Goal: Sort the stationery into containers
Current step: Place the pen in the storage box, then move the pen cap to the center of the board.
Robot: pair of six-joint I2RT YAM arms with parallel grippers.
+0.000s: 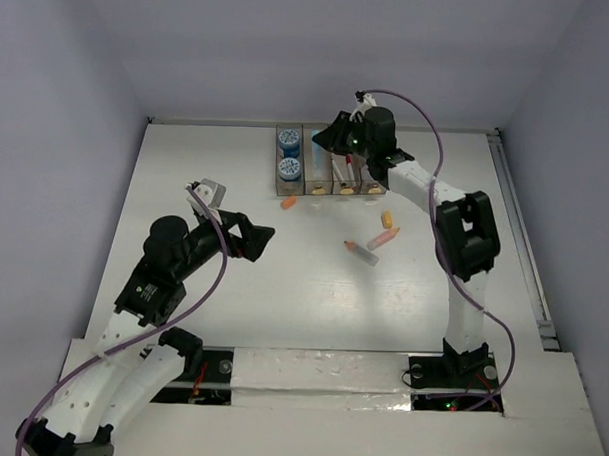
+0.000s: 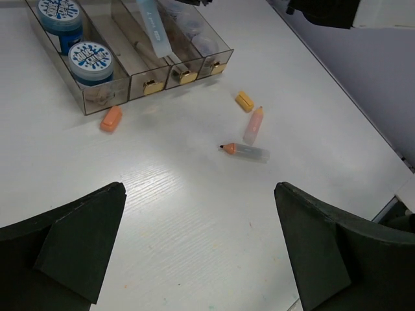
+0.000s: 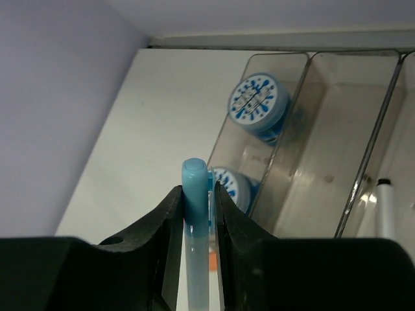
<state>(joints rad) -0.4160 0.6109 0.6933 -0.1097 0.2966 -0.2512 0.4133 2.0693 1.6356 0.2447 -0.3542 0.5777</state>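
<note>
Four joined translucent bins (image 1: pixel 303 156) stand at the table's far middle. The leftmost holds two blue-topped rolls (image 1: pixel 290 140) (image 1: pixel 290 169). My right gripper (image 1: pixel 326 139) hovers over the bins, shut on a light-blue stick (image 3: pixel 194 173), which also shows in the left wrist view (image 2: pixel 155 29). A white marker (image 3: pixel 385 208) lies in a bin further right. An orange stick (image 1: pixel 289 200) lies in front of the bins. A small orange piece (image 1: pixel 387 217), a pink stick (image 1: pixel 384 237) and a clear orange-tipped stick (image 1: pixel 362 251) lie to the right. My left gripper (image 1: pixel 259 236) is open and empty, above the table.
A side wall rises along the table's left edge and another along the right. A rail (image 1: pixel 519 236) runs down the right edge of the table.
</note>
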